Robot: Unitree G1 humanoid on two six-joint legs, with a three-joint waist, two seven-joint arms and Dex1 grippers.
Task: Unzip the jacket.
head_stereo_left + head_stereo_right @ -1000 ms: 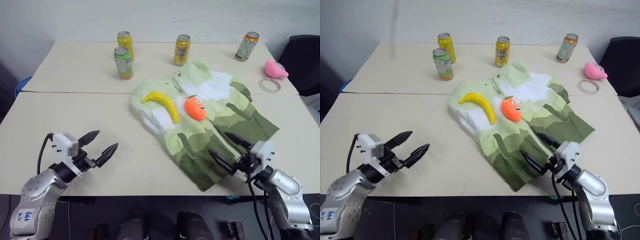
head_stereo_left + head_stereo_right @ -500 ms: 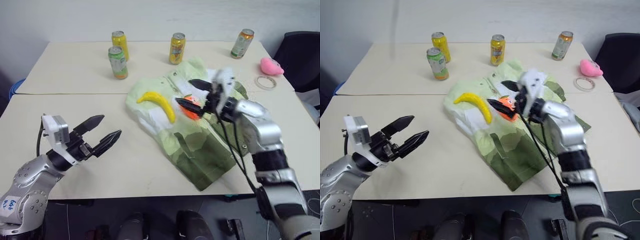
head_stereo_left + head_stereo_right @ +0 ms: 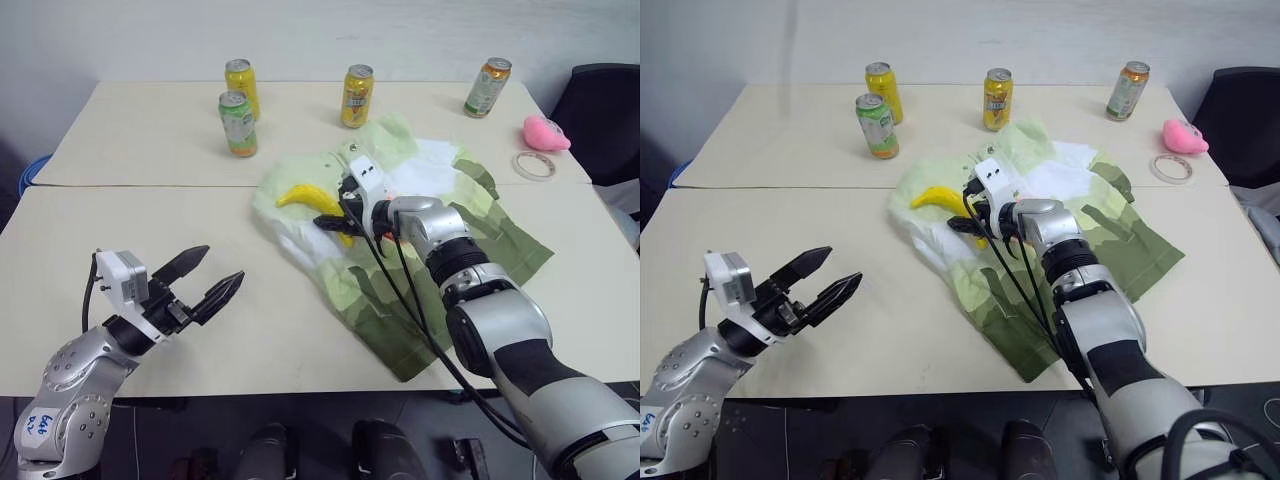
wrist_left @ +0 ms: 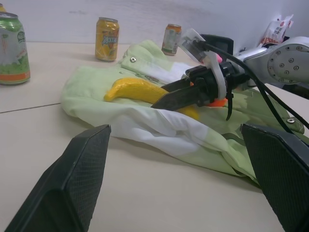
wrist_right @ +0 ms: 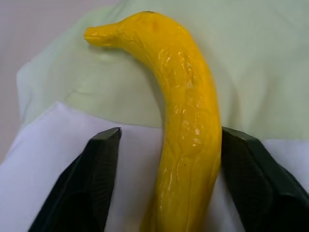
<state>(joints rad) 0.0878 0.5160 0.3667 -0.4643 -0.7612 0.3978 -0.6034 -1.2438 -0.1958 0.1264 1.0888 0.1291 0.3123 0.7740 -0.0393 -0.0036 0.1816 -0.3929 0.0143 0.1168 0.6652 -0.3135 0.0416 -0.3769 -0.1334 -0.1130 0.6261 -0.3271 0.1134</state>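
Observation:
The jacket (image 3: 470, 230), in pale green, white and olive bands, lies spread on the table right of centre. On its left shoulder part rests a yellow banana (image 3: 300, 196). My right gripper (image 3: 335, 218) reaches across the jacket to it. Its fingers (image 5: 101, 159) straddle the banana (image 5: 188, 121): one pad touches its side, and the other stands a little apart, so it is open. An orange toy (image 4: 217, 102) peeks out behind that gripper. My left gripper (image 3: 222, 264) hovers open over bare table near the front left, holding nothing.
Several drink cans stand along the back: two at the left (image 3: 237, 123), one in the middle (image 3: 357, 96), one at the right (image 3: 487, 87). A pink plush (image 3: 545, 133) and a tape ring (image 3: 532, 165) lie far right. A dark chair (image 3: 605, 100) stands beyond.
My right arm swung from the jacket's near hem forward and left to the banana, and its fingers narrowed around it. The left gripper stayed about where it was.

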